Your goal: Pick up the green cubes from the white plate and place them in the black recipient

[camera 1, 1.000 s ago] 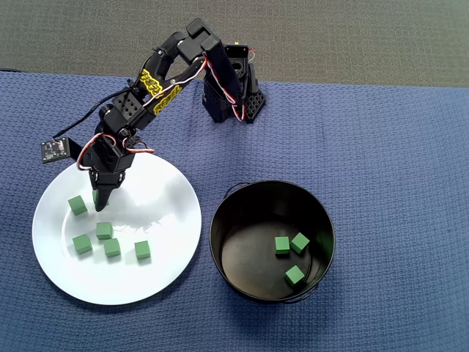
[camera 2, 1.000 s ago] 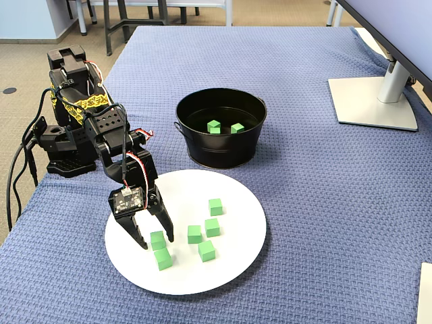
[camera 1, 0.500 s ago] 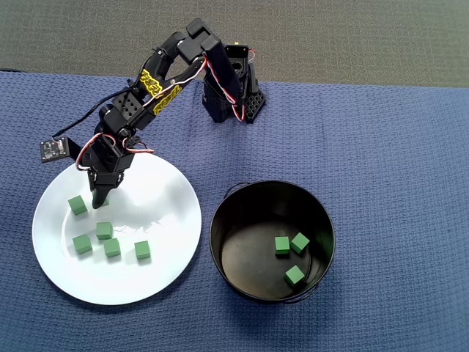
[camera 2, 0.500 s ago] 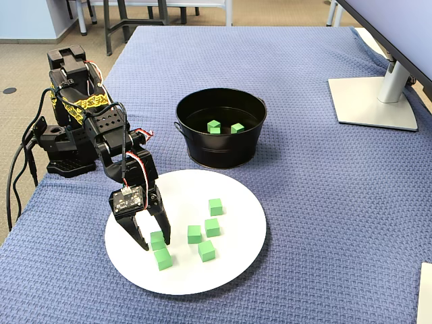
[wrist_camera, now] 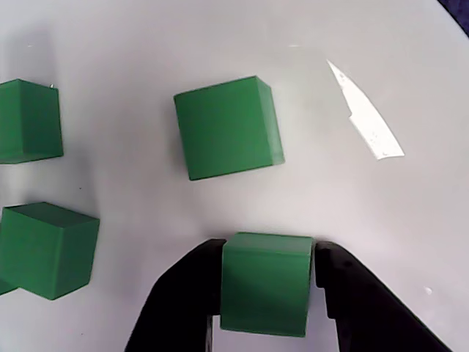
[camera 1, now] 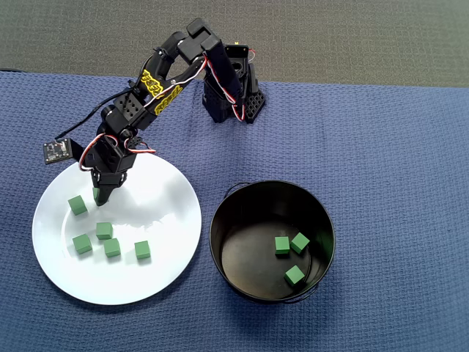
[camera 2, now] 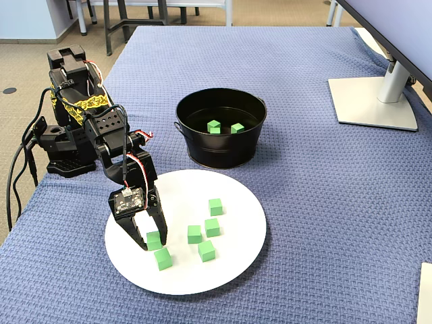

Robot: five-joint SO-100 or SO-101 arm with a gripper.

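Observation:
My gripper [camera 1: 97,196] is shut on one green cube [wrist_camera: 265,282] just over the far-left part of the white plate [camera 1: 161,213]. In the wrist view the cube fills the gap between both black fingers. The fixed view shows the gripper [camera 2: 153,240] at the plate's [camera 2: 229,250] left side. Several more green cubes lie loose on the plate, the nearest one [camera 1: 77,205] just beside the jaws and another [wrist_camera: 227,136] ahead in the wrist view. The black recipient [camera 1: 272,192] stands right of the plate with three green cubes [camera 1: 282,245] inside.
The arm's base [camera 2: 67,145] stands at the blue cloth's left edge in the fixed view, behind the plate. A monitor stand [camera 2: 374,101] sits far right. The recipient [camera 2: 219,155] has tall walls.
The jaws, open round the cube a second ago, have closed onto it. The gripper has shifted slightly toward the arm's base; the other cubes have not moved.

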